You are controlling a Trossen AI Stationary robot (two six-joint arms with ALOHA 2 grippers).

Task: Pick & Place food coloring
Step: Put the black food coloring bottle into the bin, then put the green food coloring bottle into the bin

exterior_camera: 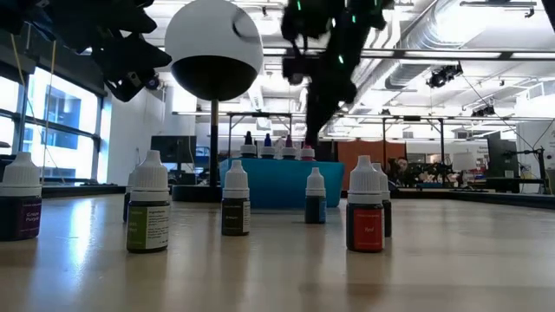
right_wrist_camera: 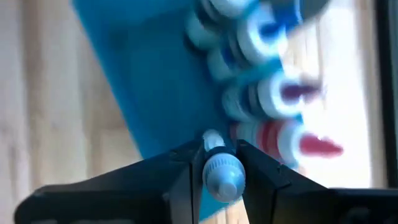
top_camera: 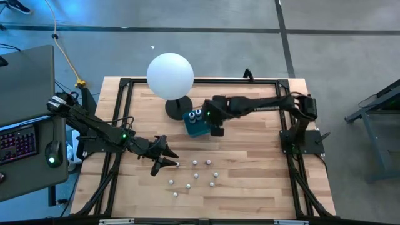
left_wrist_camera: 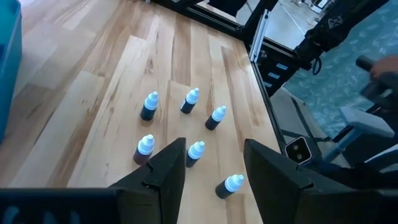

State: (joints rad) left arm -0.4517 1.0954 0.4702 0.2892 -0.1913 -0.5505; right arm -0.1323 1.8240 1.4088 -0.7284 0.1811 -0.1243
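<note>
Several food coloring bottles point(top_camera: 201, 176) with white caps stand upright on the wooden table; in the left wrist view they point(left_wrist_camera: 189, 101) stand ahead of and between my left gripper's fingers. My left gripper point(top_camera: 164, 157) hovers open at their left, touching nothing point(left_wrist_camera: 214, 168). A teal tray point(top_camera: 199, 125) lies at the table's middle, and several bottles point(right_wrist_camera: 267, 68) stand in a row in it point(exterior_camera: 276, 149). My right gripper point(top_camera: 216, 128) is at the tray's right side, shut on one bottle point(right_wrist_camera: 222, 174). My right gripper pinches a food coloring bottle by its white ribbed cap point(right_wrist_camera: 222, 178) between the two fingers point(right_wrist_camera: 180, 177). It hangs over the teal tray's edge, beside the row of bottles there. The fingers hide the bottle's body, and I cannot tell whether it rests on the tray.
A white globe lamp point(top_camera: 170, 75) on a black round base point(top_camera: 178, 107) stands just behind the tray's left end. Black frame rails point(top_camera: 287, 162) run along the table's edges. A keyboard and mouse point(top_camera: 25, 144) lie off the table at the left.
</note>
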